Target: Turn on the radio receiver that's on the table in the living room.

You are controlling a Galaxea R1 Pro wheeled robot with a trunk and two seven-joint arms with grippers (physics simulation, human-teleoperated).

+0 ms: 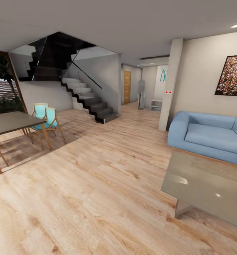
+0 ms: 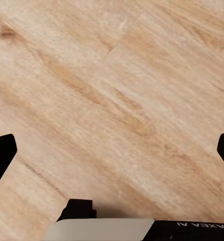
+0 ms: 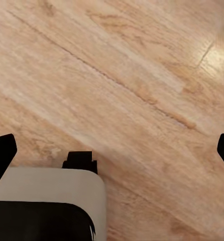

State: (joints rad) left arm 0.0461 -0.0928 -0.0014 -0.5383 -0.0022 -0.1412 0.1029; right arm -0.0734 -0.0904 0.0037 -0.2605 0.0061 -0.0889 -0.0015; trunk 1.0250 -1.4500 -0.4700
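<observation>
The low coffee table (image 1: 199, 180), with its glossy grey top, stands at the right of the head view in front of the light-blue sofa (image 1: 210, 136). The radio receiver is out of view; a faint pinkish blur at the picture's right edge on the table is too small to tell. The left gripper (image 2: 112, 150) hangs open over the wood plank floor (image 2: 117, 90), its black fingertips (image 2: 1, 155) far apart with nothing between them. The right gripper (image 3: 112, 150) is likewise open above the floor (image 3: 132, 75), one of its fingertips (image 3: 1, 153) at the picture's edge.
A taller dark table (image 1: 12, 122) with wooden legs and two turquoise chairs (image 1: 47, 118) stand at the left. A staircase (image 1: 86, 99) rises at the back, a white pillar (image 1: 171, 85) beside the sofa, a framed crowd picture (image 1: 233, 76) on the wall. Wide open floor (image 1: 97, 184) lies between.
</observation>
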